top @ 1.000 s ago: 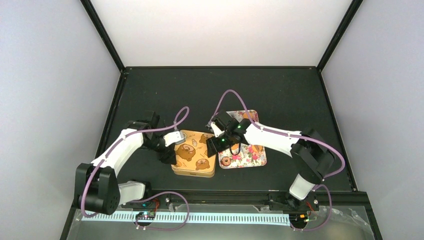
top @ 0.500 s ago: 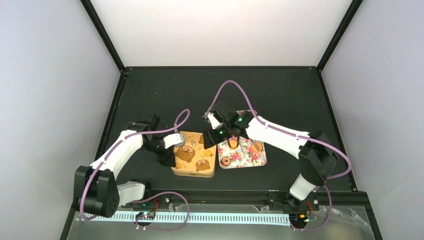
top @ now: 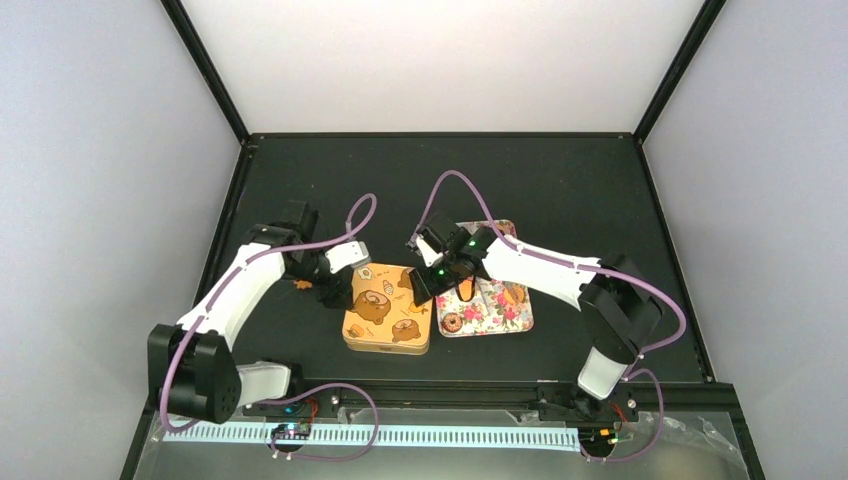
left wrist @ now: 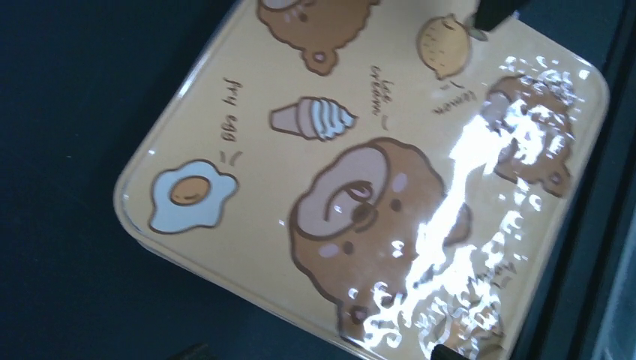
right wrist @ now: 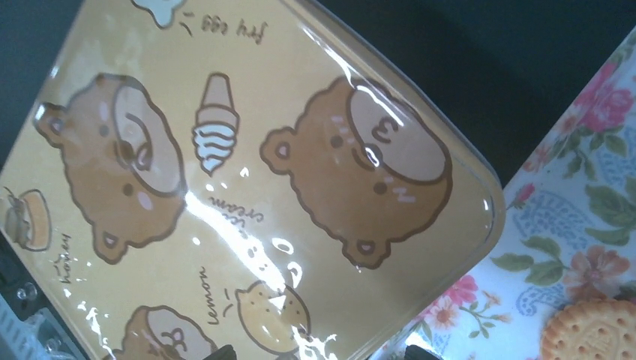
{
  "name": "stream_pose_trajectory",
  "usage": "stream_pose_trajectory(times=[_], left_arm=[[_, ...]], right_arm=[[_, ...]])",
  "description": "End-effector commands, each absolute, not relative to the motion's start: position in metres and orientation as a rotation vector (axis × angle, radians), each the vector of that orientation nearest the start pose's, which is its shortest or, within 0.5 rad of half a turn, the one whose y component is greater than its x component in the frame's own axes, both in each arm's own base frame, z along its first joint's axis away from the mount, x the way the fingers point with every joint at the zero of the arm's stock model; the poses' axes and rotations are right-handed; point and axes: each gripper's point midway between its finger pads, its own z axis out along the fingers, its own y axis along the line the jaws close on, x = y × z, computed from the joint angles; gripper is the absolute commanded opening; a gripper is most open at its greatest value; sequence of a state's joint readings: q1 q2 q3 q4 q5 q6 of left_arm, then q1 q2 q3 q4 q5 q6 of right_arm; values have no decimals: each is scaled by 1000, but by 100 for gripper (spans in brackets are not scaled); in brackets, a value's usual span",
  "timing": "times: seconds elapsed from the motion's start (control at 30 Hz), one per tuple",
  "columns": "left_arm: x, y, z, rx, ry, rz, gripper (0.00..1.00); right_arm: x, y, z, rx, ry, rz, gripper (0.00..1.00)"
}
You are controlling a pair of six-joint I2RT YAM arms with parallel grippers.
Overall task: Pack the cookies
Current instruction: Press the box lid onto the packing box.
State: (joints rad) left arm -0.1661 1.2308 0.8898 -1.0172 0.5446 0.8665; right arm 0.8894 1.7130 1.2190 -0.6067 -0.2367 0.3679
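Right wrist view: a round golden biscuit with a beaded rim and stamped lettering, cut off by the picture's lower right corner.
Top external view: a brown ring-shaped cookie at the tray's near left corner; more orange-golden round cookies farther back, partly hidden by the right arm.
Where the cookies are: on a flowered rectangular tray, which sits just beside the right edge of an orange metal tin lid printed with cartoon bears, both on the black table.
Pointing and long axis: every cookie lies flat, face up. They are round, so no long axis or heading can be told.
Left gripper: fingers spread wide, over the lid's far left part. I cannot tell whether it touches the lid.
Right gripper: fingers apart at the lid's far right corner, one tip over the lid, the other over the tray's edge. Nothing is clamped, and contact cannot be told.
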Motion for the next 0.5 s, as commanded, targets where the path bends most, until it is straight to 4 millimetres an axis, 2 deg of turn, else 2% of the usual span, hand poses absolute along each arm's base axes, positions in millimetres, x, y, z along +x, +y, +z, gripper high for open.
stream_pose_trajectory(times=[0.0, 0.07, 0.13, 0.33, 0.47], left_arm=[[247, -129, 116, 1293, 2325, -557, 76], [253, -128, 106, 1276, 2344, -542, 75], [251, -127, 95, 1300, 2360, -544, 75], [223, -112, 60, 1444, 2380, -482, 74], [214, -105, 48, 1480, 2387, -435, 74]], right_arm=[[227, 343, 87, -801, 2707, 670, 59], [223, 344, 85, -811, 2706, 675, 59], [221, 343, 84, -812, 2707, 682, 59], [215, 342, 85, -810, 2698, 717, 59], [213, 342, 80, -817, 2709, 719, 58]])
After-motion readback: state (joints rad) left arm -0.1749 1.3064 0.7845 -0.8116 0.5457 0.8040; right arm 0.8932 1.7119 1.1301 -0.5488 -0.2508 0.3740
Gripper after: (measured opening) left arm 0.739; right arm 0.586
